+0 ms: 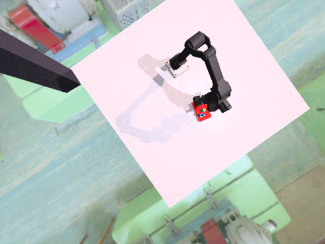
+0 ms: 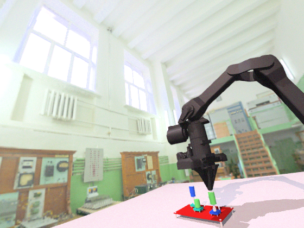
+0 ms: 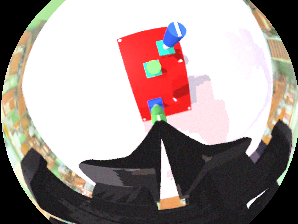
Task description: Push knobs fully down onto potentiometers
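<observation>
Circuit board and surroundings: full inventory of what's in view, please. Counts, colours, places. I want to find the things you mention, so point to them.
Circuit board [image 1: 208, 117] [image 2: 187, 211] [image 3: 135, 60]: one, red, on short legs on the table
Potentiometers: three, two teal and one blue, on the board
Raised green knob [image 2: 212, 198]: one, above the blue potentiometer
Raised blue knob [image 2: 192, 191] [image 3: 173, 36]: one, above a teal potentiometer
Low green knob [image 2: 197, 203] [image 3: 153, 67]: one, on the middle teal potentiometer
Table [image 1: 162, 168] [image 2: 130, 214]: one, pale pink
Windows, radiators: several windows, two radiators, whitish, far wall
Arm: one, black
Gripper [image 2: 210, 189] [image 3: 160, 123]: one, black, shut, over the raised green knob
</observation>
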`<action>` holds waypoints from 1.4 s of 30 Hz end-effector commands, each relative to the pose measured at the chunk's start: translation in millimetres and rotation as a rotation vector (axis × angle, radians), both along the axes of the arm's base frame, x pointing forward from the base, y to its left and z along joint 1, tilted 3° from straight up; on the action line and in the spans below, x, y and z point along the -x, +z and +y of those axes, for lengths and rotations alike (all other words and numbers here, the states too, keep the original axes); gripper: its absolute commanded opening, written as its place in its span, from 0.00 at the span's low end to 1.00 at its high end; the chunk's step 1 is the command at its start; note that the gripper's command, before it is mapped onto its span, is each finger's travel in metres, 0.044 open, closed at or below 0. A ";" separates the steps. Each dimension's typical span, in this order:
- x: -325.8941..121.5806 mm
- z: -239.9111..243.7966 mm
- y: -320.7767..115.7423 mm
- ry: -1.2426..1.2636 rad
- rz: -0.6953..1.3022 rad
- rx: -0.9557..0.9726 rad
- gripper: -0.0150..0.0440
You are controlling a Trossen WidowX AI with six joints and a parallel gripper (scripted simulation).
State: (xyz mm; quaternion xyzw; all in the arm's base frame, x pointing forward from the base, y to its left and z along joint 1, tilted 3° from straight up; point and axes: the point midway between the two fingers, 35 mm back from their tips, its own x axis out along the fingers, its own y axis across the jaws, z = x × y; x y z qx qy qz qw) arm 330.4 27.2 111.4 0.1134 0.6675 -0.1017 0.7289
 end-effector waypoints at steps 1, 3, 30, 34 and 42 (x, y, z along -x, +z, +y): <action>-0.3 -0.6 -1.1 -0.005 -0.001 0.004 0.25; -0.4 -0.6 -1.6 -0.005 -0.001 0.004 0.25; -0.7 -0.6 -4.8 -0.005 -0.001 0.004 0.25; -0.7 -0.6 -4.8 -0.005 -0.001 0.004 0.25; -0.9 -0.6 -8.4 -0.005 -0.001 0.004 0.25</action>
